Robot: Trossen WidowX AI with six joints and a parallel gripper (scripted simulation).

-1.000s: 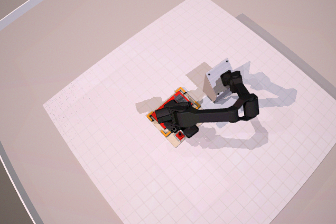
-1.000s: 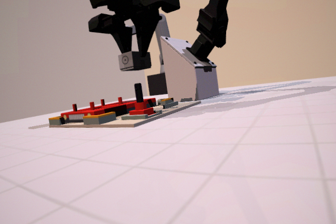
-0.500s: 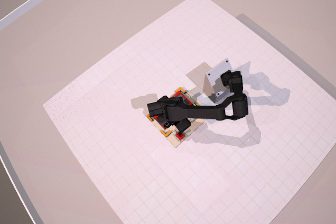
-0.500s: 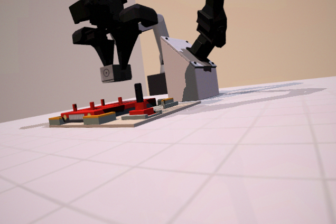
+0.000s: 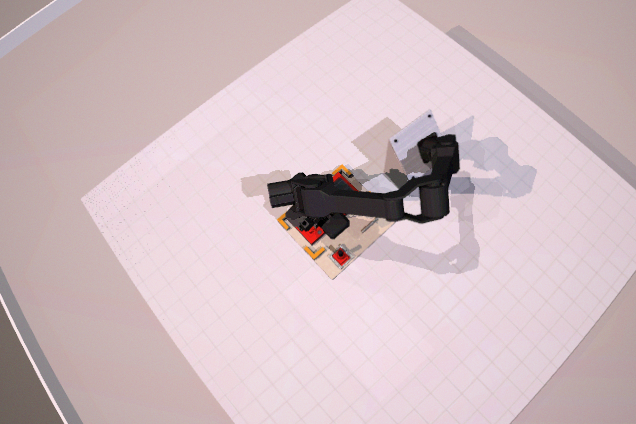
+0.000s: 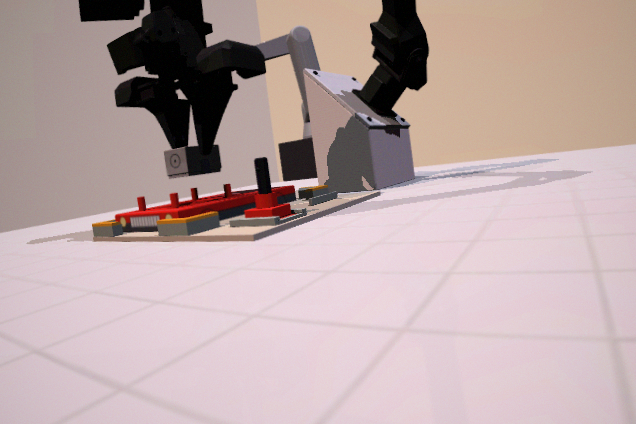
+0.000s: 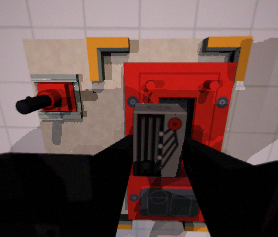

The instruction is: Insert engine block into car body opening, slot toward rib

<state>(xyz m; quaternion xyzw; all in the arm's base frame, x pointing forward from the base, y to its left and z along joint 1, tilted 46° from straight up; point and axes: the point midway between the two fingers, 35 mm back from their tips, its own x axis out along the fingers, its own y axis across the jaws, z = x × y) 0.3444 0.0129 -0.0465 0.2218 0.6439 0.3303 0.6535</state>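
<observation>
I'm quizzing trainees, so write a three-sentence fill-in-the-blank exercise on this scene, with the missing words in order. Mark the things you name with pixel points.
1. The gripper (image 6: 192, 143) (image 7: 156, 141) is shut on the engine ____.
2. The car body (image 5: 310, 234) (image 6: 169, 210) (image 7: 213, 71) is coloured ____.
3. In the exterior view, the held part hangs ____ the car body, with a gap between them.

Missing words: block; red; above.

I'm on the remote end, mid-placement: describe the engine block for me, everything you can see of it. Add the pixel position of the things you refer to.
The engine block (image 6: 179, 161) (image 7: 153, 139) is a grey, boxy piece, metallic-looking, with dark parallel grooves, slanted bars and a red round cap on top. One side carries a ring mark with a central dot. It hangs roughly level above the red car body, partly over the dark opening, clamped between the gripper's two black fingers. Its underside and slot are not clearly visible.
</observation>
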